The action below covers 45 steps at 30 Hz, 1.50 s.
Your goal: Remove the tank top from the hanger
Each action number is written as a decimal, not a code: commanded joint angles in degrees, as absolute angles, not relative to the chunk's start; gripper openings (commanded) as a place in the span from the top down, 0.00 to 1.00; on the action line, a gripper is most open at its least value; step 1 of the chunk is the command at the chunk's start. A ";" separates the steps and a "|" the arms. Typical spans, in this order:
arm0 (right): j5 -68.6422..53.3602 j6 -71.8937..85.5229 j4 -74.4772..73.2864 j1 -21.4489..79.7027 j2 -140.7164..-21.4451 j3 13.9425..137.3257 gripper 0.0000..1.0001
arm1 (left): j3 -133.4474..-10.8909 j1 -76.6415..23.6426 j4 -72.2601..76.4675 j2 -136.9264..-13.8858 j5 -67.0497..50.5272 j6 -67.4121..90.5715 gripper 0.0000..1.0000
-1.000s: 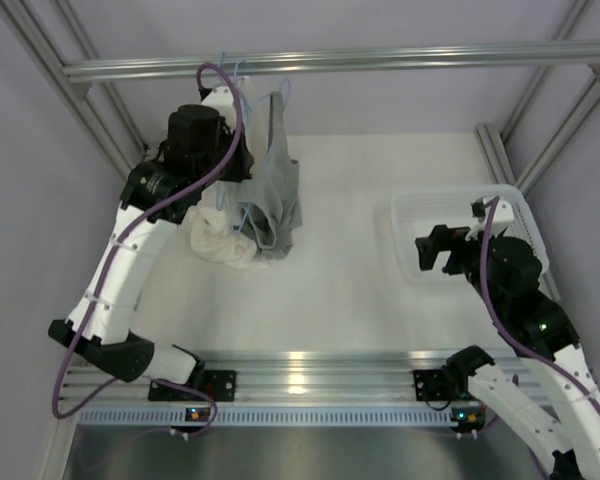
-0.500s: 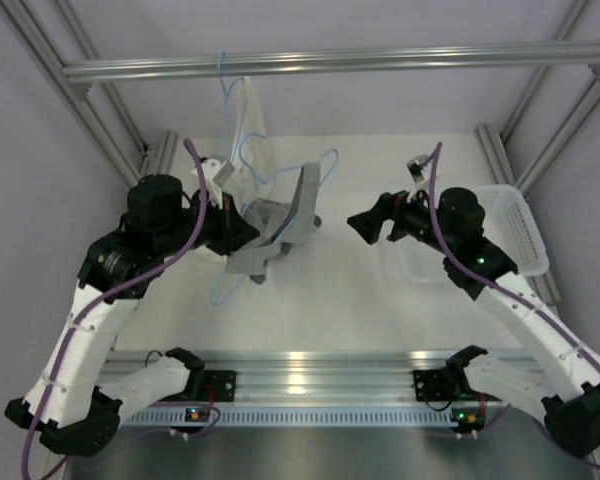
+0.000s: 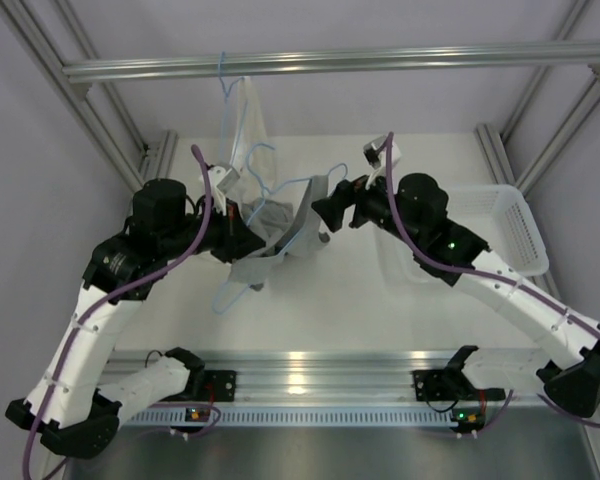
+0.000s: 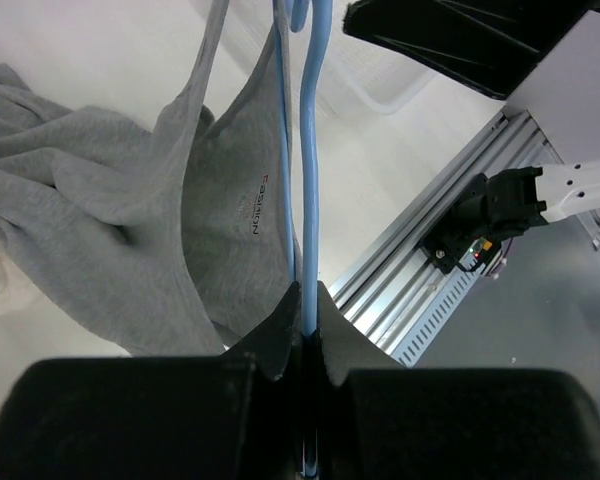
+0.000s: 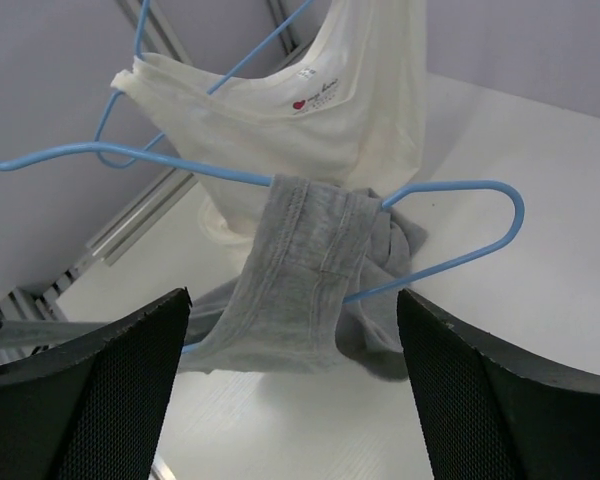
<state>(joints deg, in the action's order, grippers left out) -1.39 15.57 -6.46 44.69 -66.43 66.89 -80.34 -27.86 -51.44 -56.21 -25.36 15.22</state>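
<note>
Small dark print on the grey tank top [image 4: 100, 230] seems to read "Fashion", running sideways just beside the hanger [image 4: 313, 150]. The cream garment [image 5: 320, 130] behind it has a neck label with a red heart and script too small to read. The left tool [image 4: 308, 300] is clamped on the light-blue hanger's wire and holds it in the air over the left half of the surface [image 3: 360, 300], below the rail [image 3: 380, 58]. The tank top is bunched on that hanger, with one grey strap looped over the wire and the rest sagging beneath. The right tool [image 5: 292, 300] faces the strap with its jaws apart, one to each side and neither touching the cloth. The cream garment hangs on a second blue hanger [image 3: 223, 72] hooked on the rail. Bare surface runs from the garments to the near edge. The white basket [image 3: 515, 215] sits at the right edge, well apart from the tank top.
</note>
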 commanded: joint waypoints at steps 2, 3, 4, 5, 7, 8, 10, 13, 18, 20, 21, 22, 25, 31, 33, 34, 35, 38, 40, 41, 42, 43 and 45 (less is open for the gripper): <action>2.55 13.97 -3.96 45.62 -68.99 70.66 0.19 | -80.86 -27.95 -46.23 -55.99 -29.00 16.43 1.00; 1.68 13.97 -3.96 45.62 -69.52 70.75 0.20 | -80.86 -27.95 -45.71 -55.99 -29.26 16.44 1.00; 1.15 14.06 -3.96 45.53 -70.48 71.01 0.25 | -80.86 -27.95 -45.44 -56.07 -29.44 16.61 1.00; 0.62 14.50 -3.87 45.61 -70.92 71.45 0.28 | -80.86 -27.95 -45.27 -56.07 -29.88 16.52 1.00; -1.67 14.50 -3.87 45.70 -71.98 72.07 0.39 | -80.77 -27.95 -44.83 -56.16 -30.06 16.70 1.00; -1.84 14.59 -3.69 45.88 -72.16 72.24 0.39 | -80.86 -28.04 -44.74 -56.34 -30.15 16.61 1.00; -2.37 14.59 -3.34 46.14 -72.68 72.51 0.59 | -80.77 -27.95 -44.56 -56.51 -30.15 16.61 1.00; -1.94 14.68 -3.34 46.06 -72.77 72.95 0.92 | -80.60 -27.95 -44.47 -56.69 -29.88 16.26 1.00; 4.21 13.71 -4.13 46.06 -70.93 72.07 1.00 | -80.33 -27.95 -45.52 -56.34 -23.83 14.77 1.00; 8.58 12.84 -5.27 45.70 -70.32 72.16 1.00 | -80.42 -27.95 -47.28 -56.25 -22.68 13.63 1.00; 9.74 12.83 -5.80 44.83 -70.14 72.42 1.00 | -80.33 -27.95 -47.72 -56.16 -22.85 12.49 1.00; 10.80 12.83 -6.58 44.30 -70.05 73.29 1.00 | -79.98 -27.95 -48.16 -55.64 -22.85 11.96 1.00; 15.02 12.13 -9.57 41.76 -70.75 75.23 1.00 | -79.72 -27.95 -50.27 -54.67 -23.37 10.11 1.00; 16.53 12.57 -11.86 36.22 -71.63 76.29 1.00 | -79.36 -27.95 -51.76 -53.26 -23.65 9.84 1.00; 16.79 12.74 -12.65 35.16 -72.15 76.38 1.00 | -79.28 -27.95 -51.86 -52.65 -23.29 9.76 1.00; 16.70 12.83 -13.00 34.72 -72.42 76.46 1.00 | -79.45 -28.04 -51.86 -52.56 -23.20 9.76 1.00; 16.09 12.83 -13.18 33.85 -73.12 76.55 1.00 | -79.89 -27.95 -51.77 -52.30 -23.55 9.84 1.00; 13.02 13.09 -13.80 32.35 -74.35 76.64 1.00 | -80.77 -27.95 -51.50 -51.33 -23.82 9.67 1.00; 12.57 13.36 -13.89 31.99 -75.32 76.73 1.00 | -81.56 -27.95 -51.24 -50.80 -25.83 9.14 1.00; 11.87 13.45 -13.97 31.73 -75.58 76.82 1.00 | -81.82 -27.95 -51.24 -50.54 -26.45 8.62 1.00; 11.17 13.62 -13.89 31.03 -76.11 77.08 1.00 | -82.00 -27.95 -51.24 -50.10 -28.02 8.27 1.00; 10.21 13.62 -13.97 30.50 -76.37 77.52 1.00 | -82.09 -28.04 -51.24 -49.84 -28.73 8.00 1.00; 9.32 13.10 -14.06 29.62 -76.47 78.83 1.00 | -82.00 -27.95 -51.33 -49.57 -29.35 7.65 1.00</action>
<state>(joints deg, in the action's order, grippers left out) 8.64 13.72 -13.61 32.64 -76.29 74.43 -79.40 -27.88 -51.37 -51.90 -25.36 9.34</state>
